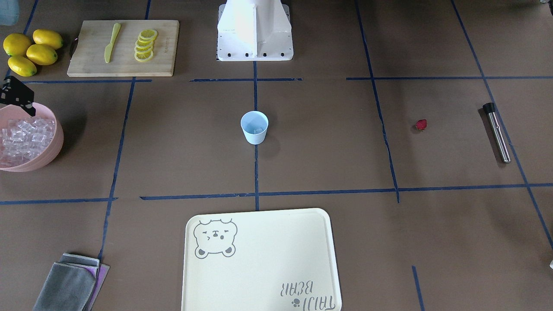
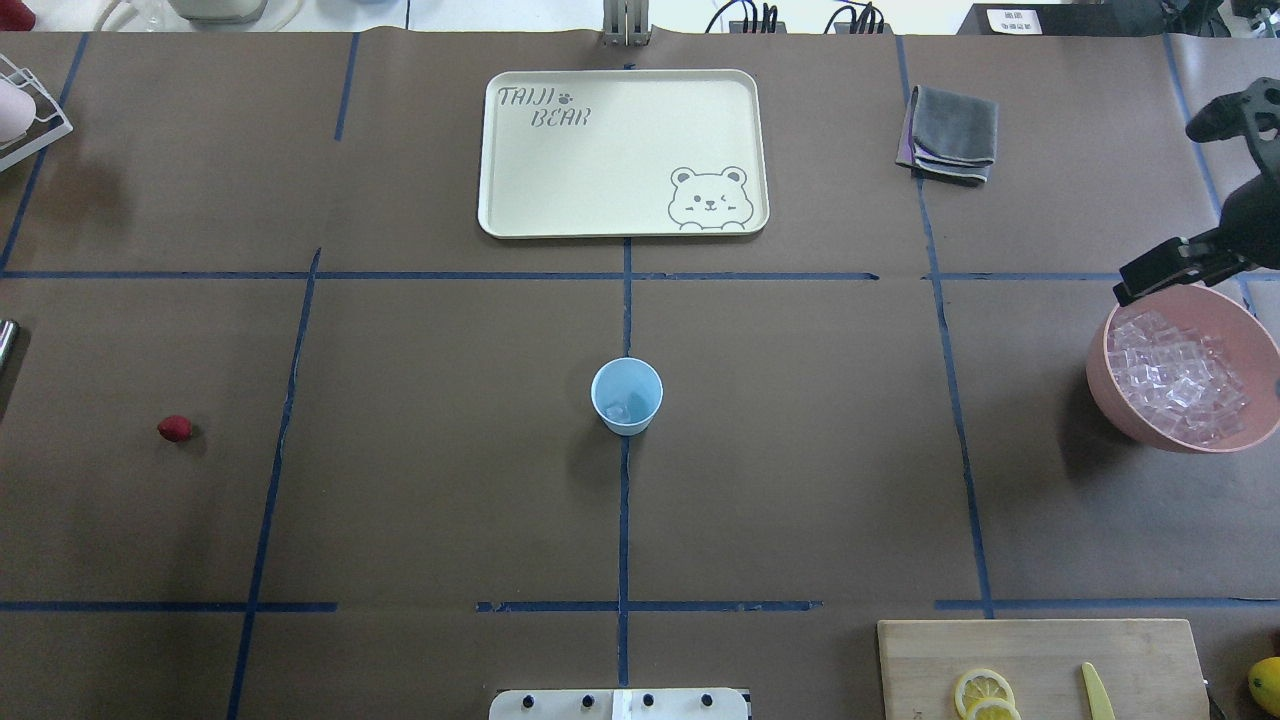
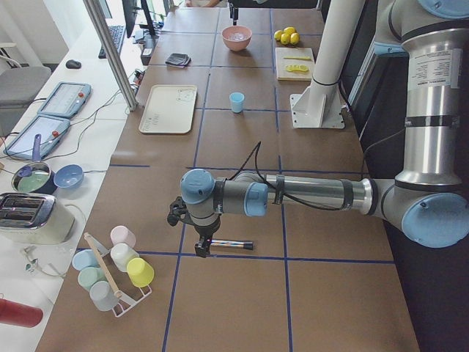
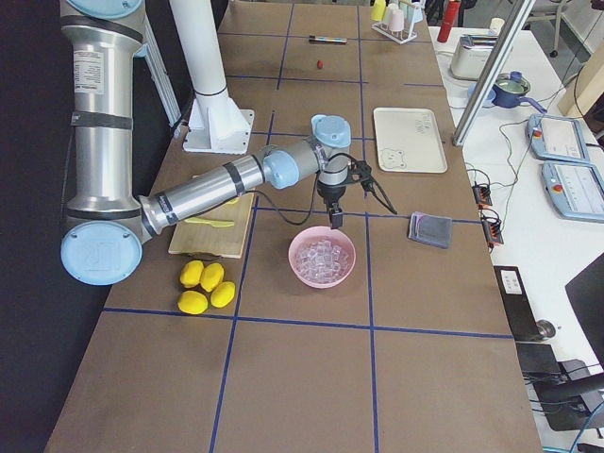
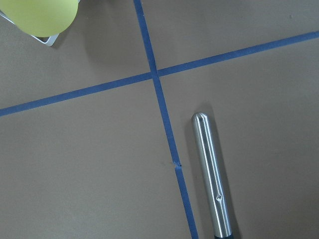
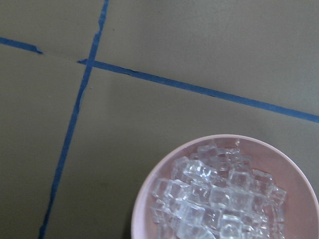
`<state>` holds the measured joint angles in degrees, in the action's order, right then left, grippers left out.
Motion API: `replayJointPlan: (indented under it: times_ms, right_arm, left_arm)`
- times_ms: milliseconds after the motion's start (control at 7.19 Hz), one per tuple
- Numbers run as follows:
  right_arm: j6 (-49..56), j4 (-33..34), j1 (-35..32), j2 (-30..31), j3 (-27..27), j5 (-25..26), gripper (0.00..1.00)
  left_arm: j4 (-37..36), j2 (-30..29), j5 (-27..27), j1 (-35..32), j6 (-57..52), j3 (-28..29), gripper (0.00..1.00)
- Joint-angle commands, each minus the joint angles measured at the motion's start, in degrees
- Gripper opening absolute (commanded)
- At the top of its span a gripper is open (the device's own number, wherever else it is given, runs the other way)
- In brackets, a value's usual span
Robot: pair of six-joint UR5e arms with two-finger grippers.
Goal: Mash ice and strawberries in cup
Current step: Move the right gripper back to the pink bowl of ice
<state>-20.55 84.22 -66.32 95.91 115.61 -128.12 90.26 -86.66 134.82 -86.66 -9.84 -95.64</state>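
The light-blue cup (image 2: 627, 396) stands upright at the table's middle, with one clear ice cube (image 2: 620, 408) in it. More ice (image 2: 1180, 375) fills the pink bowl (image 2: 1100, 385). The small red strawberry (image 2: 175, 428) lies alone on the table. My right gripper (image 2: 1158, 212) hangs over the bowl's far rim, jaws spread and empty. My left gripper (image 3: 187, 236) hovers by the steel muddler (image 3: 231, 243), which also shows in the left wrist view (image 5: 212, 174). The left gripper is open.
A cream bear tray (image 2: 500, 150) lies beyond the cup. A grey cloth (image 2: 950, 133) lies beside it. A cutting board (image 1: 86, 60) holds lemon slices (image 1: 144, 45) and a yellow knife (image 1: 111, 42), with whole lemons (image 1: 32, 52) next to it. A rack of cups (image 3: 117, 268) stands near the left gripper.
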Motion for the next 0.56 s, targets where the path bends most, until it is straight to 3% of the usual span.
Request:
replayJointPlan:
  times_ms: [0,417]
  right_arm:
    - [-4.9,-6.7,-0.3,5.6,-2.4,0.2,0.95]
    - [-18.6,-9.1,0.5,6.2,-3.1,1.4,0.95]
  left_arm:
    - [0.0,0.0,0.0,0.0,0.0,-0.2,1.00]
    - [0.1,0.0,0.1,0.1,0.0,-0.2,1.00]
